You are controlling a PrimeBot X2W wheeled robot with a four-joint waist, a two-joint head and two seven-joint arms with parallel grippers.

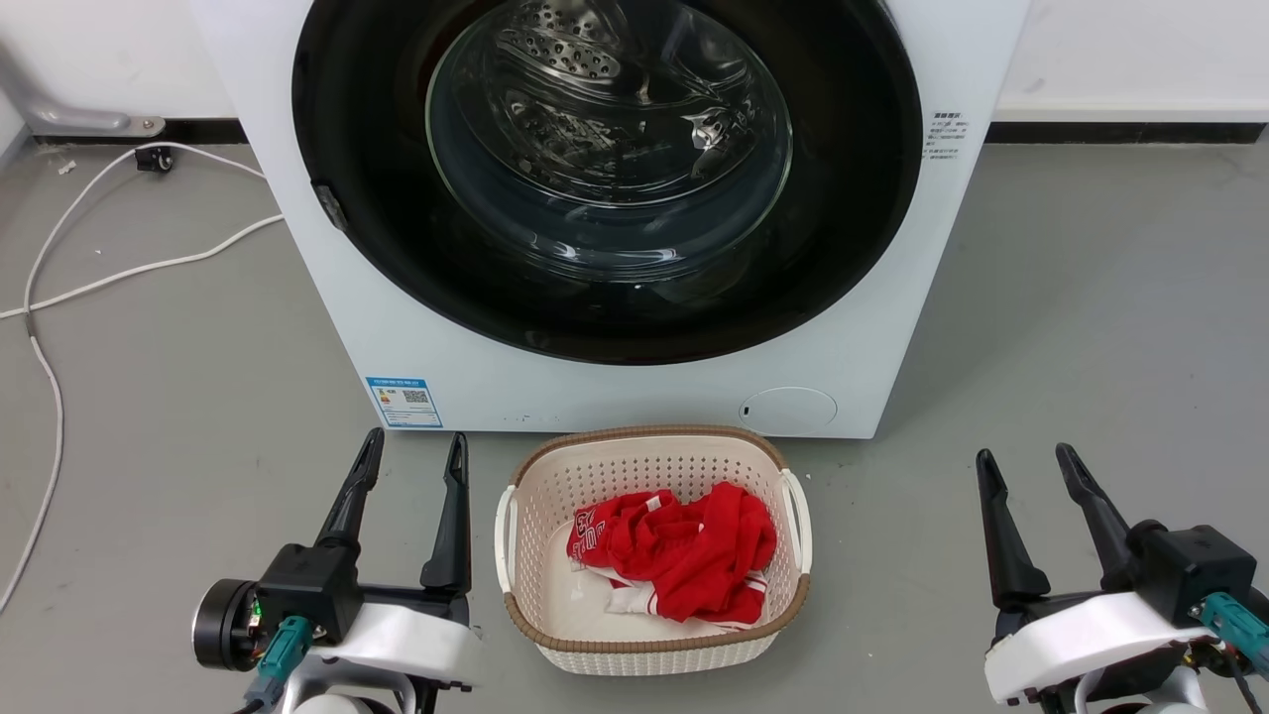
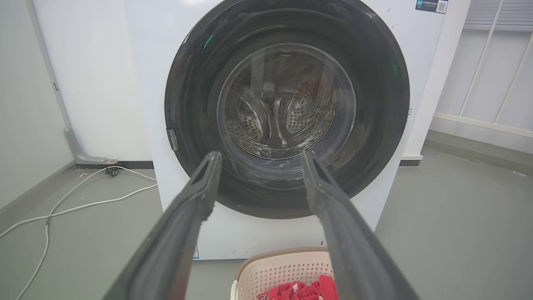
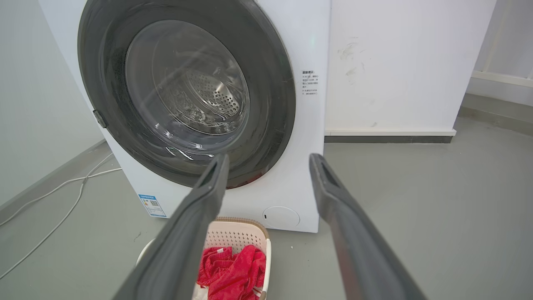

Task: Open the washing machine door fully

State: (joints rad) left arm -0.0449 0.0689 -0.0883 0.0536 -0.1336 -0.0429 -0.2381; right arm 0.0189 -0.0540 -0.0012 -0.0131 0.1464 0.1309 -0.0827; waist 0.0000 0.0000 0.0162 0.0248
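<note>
The white washing machine stands straight ahead on the grey floor. Its door, a glossy black disc with a clear glass bowl, lies flat against the front, shut; a small latch tab sits on its left rim. The same door faces the left wrist camera and appears again in the right wrist view. My left gripper is open at the lower left, empty, well short of the machine. My right gripper is open at the lower right, also empty. Left fingers and right fingers stand apart.
A cream laundry basket holding red clothes sits on the floor between the grippers, just before the machine. White cables trail over the floor at the left. A wall runs behind; open floor lies to the right.
</note>
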